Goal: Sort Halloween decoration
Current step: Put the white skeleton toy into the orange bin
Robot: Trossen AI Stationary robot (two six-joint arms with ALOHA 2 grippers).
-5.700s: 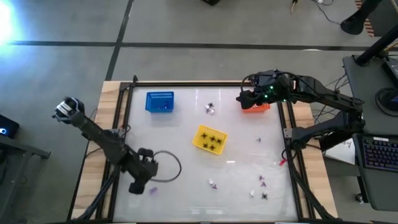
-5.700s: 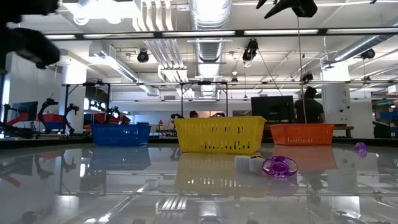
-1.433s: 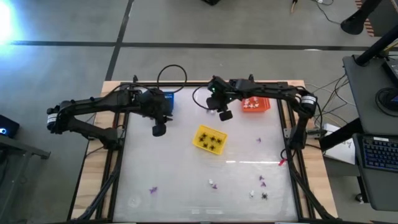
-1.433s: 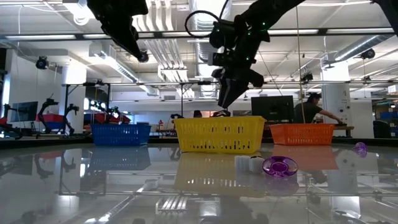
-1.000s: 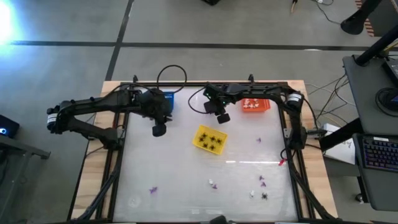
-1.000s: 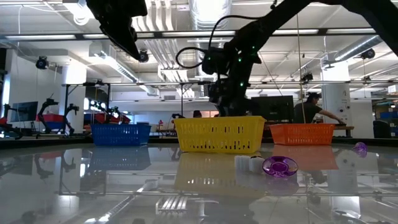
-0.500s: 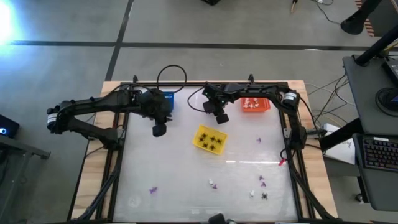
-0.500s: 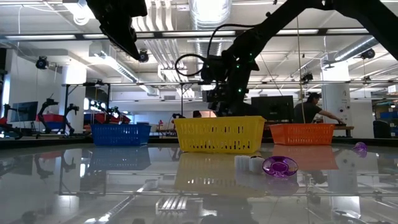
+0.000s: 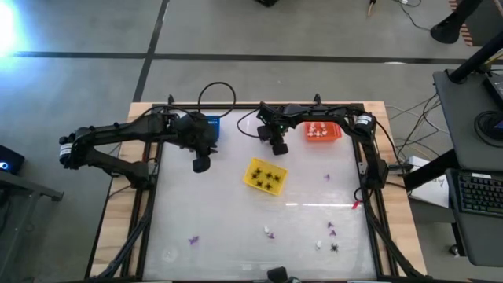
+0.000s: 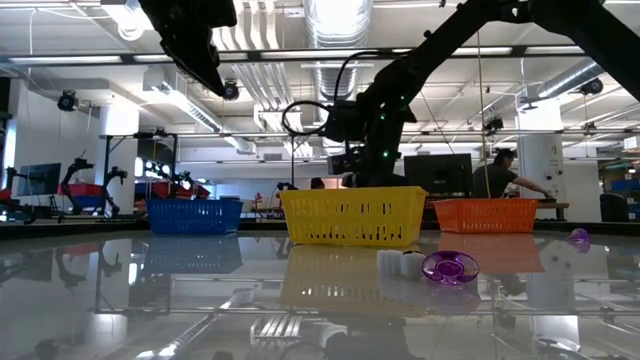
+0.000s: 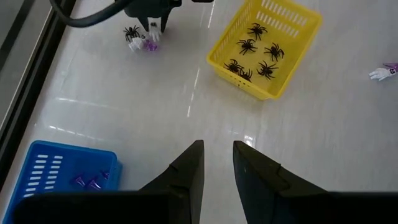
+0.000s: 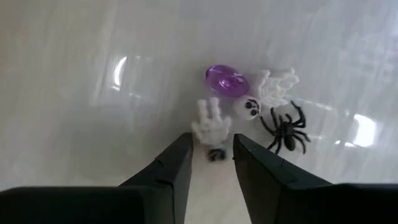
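Right wrist view shows the right gripper (image 12: 211,155) low over a small heap of pieces on the table (image 12: 74,124): a white hand (image 12: 210,118), a purple ring (image 12: 225,79), a white skull (image 12: 250,106), a white web-like bit (image 12: 277,82) and a black spider (image 12: 284,132). Its fingers (image 12: 177,163) stand parted a little with the white hand's lower end between them, close to the tips, and the spider sits off to one side, beyond the other finger. The step in hand looks like picking one piece out of the heap. To do it well, I judge the gripper should centre on the white hand alone, come straight down, and close only while both tips straddle it, so that the ring and skull touching it are not dragged along. The high view places this gripper (image 9: 277,144) between the blue basket (image 9: 212,124) and the orange basket (image 9: 323,132), behind the yellow basket (image 9: 264,174), which already holds spiders. More pieces lie loose at the near side of the table, well apart from both arms. The left gripper (image 11: 215,163) hangs in the air by the blue basket, its fingers slightly apart and gripping nothing.
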